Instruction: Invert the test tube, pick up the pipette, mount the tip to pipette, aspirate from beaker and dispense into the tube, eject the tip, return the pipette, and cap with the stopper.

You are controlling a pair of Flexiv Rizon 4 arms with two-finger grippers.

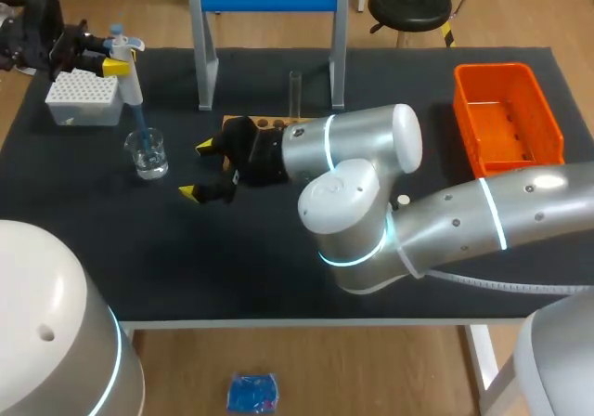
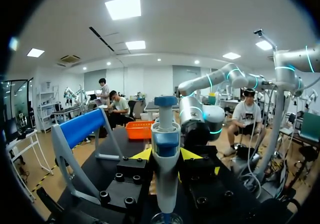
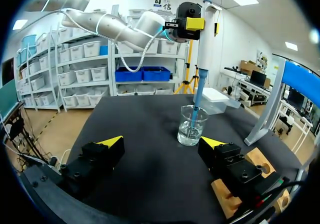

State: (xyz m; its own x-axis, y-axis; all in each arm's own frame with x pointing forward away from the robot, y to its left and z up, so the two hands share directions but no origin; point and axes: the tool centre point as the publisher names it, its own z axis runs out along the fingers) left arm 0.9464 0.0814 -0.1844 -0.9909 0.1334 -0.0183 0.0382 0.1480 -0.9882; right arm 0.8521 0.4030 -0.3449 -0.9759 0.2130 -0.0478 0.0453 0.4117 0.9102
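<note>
Our left claw (image 2: 166, 156) is clamped on the pipette (image 1: 133, 82), which stands upright with its long axis vertical and its tip down in the beaker (image 1: 147, 152) just beneath. We judge aspiration is in hand. Next we lift it straight out and carry it to the tube (image 1: 295, 91), upright near our right claw (image 1: 199, 169), which gapes wide and empty.

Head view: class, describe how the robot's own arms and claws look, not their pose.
The right arm and left arm are rounded silver-grey shells with glowing light-blue rings at the joints and small dark dots. The right claw is black with two yellow-tipped fingers; the left claw shows black and yellow too.
</note>
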